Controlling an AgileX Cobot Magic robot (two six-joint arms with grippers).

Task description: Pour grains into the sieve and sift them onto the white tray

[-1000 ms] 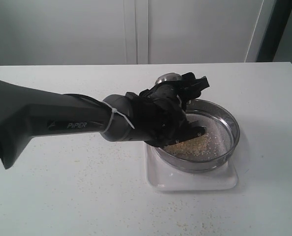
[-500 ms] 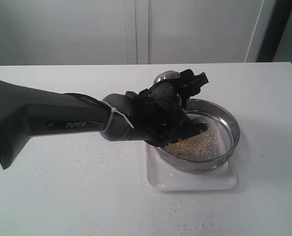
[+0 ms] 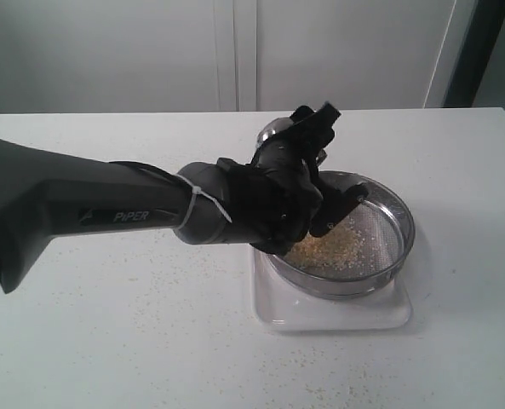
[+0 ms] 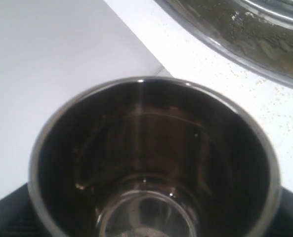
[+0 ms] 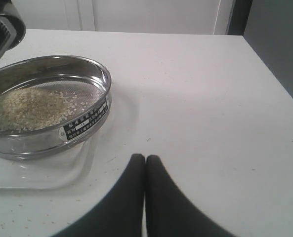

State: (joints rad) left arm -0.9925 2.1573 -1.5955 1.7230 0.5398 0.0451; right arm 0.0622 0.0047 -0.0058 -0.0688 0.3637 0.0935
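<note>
My left gripper (image 3: 330,162) is shut on a small steel cup (image 3: 273,132), held above the far left rim of the sieve (image 3: 403,223). The left wrist view looks into the cup (image 4: 151,163); its dark inside shows no pile of grains. The grains (image 3: 333,249) lie heaped on the mesh at the sieve's near left. The sieve rests on the white tray (image 3: 337,317). In the right wrist view my right gripper (image 5: 145,159) is shut on nothing, low over the table beside the sieve (image 5: 87,118), grains (image 5: 32,106) and tray (image 5: 47,175).
Loose grains are scattered over the white tabletop (image 3: 150,324) around the tray. White cabinet doors (image 3: 235,51) stand behind the table. The table's right edge (image 5: 270,74) runs well away from my right gripper's side.
My left wrist has rolled, turning the cup back from the sieve. The cup has shifted slightly left and the fingers have swung round. The grain heap, the sieve and the tray have stayed put.
</note>
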